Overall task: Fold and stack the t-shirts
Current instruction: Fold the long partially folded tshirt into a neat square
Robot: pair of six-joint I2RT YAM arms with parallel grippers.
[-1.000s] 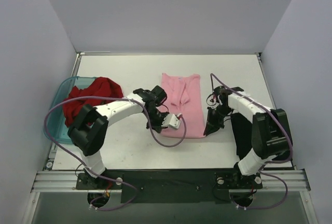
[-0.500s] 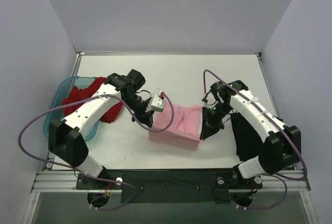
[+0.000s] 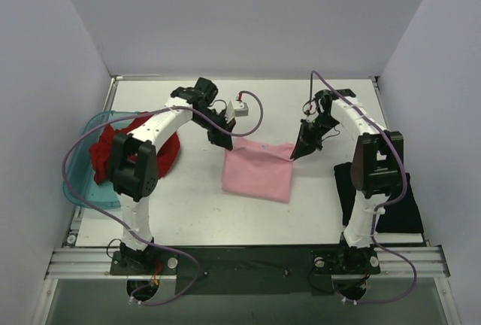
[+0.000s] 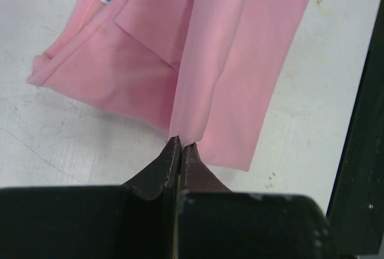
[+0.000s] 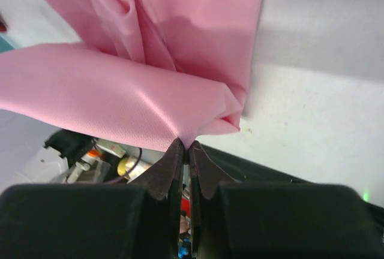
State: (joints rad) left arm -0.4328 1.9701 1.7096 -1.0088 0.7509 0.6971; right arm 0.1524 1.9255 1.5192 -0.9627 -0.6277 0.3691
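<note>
Top external view: left gripper (image 3: 227, 144) and right gripper (image 3: 294, 155) are each pinched tight on a far corner of the pink t-shirt (image 3: 258, 173), middle of the table (image 3: 188, 205). Held edge runs left-right between them; the rest trails toward the near edge, so neither arm's closer.

Top view looks down from behind, wrist views close, all share pink t-shirt (image 3: 258, 173)

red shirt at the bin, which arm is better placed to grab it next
Left, probably. The dark red shirt spills from the teal bin on the left gripper's side; the right gripper is beyond the pink shirt, near the black shirt. Both jaws are shut on the pink shirt, so release comes first.
</note>
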